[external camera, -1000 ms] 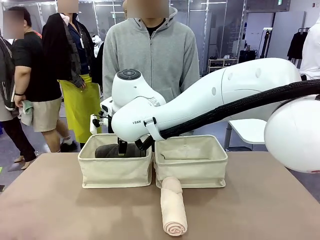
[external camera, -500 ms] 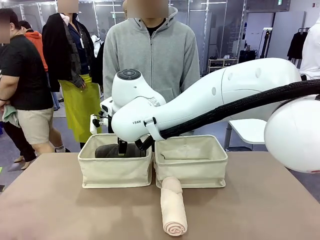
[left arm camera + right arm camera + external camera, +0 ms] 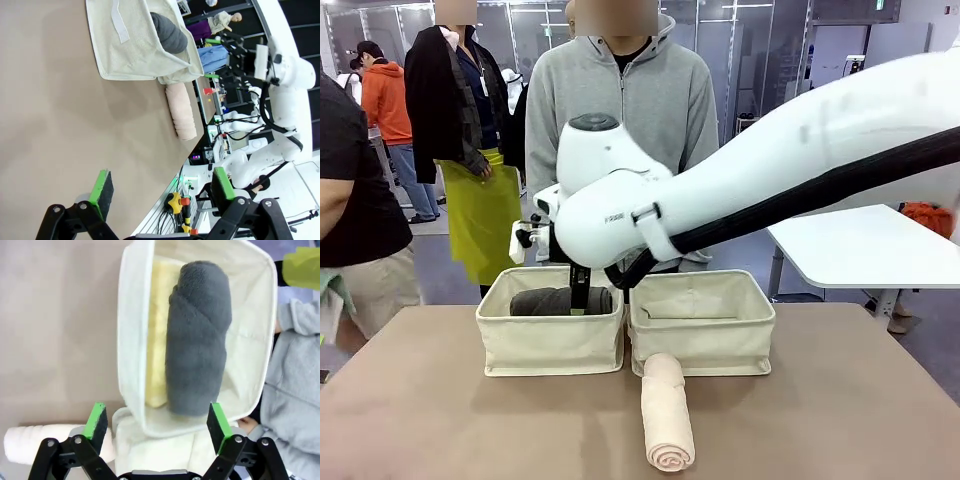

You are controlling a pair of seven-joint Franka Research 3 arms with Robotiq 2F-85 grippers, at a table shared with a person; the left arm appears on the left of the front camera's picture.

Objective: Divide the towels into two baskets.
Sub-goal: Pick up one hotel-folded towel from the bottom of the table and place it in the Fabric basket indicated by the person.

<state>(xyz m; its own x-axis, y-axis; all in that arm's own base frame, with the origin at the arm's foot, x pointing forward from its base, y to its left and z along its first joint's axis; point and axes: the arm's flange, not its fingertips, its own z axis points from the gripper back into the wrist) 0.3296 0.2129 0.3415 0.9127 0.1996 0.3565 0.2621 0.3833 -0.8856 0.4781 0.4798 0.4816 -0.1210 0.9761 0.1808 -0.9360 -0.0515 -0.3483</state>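
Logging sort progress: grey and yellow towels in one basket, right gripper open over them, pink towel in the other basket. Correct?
No. The pink towel lies on the table in front of the other basket, not in it; the front view shows it. The rest stands.

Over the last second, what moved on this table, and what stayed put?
The right arm rose and swung upward, lifting the open right gripper higher above the dark grey towel. Nothing was grasped or released. The grey towel stays in the left basket with the pale yellow towel. The peach-pink towel stays on the table in front of the right basket.
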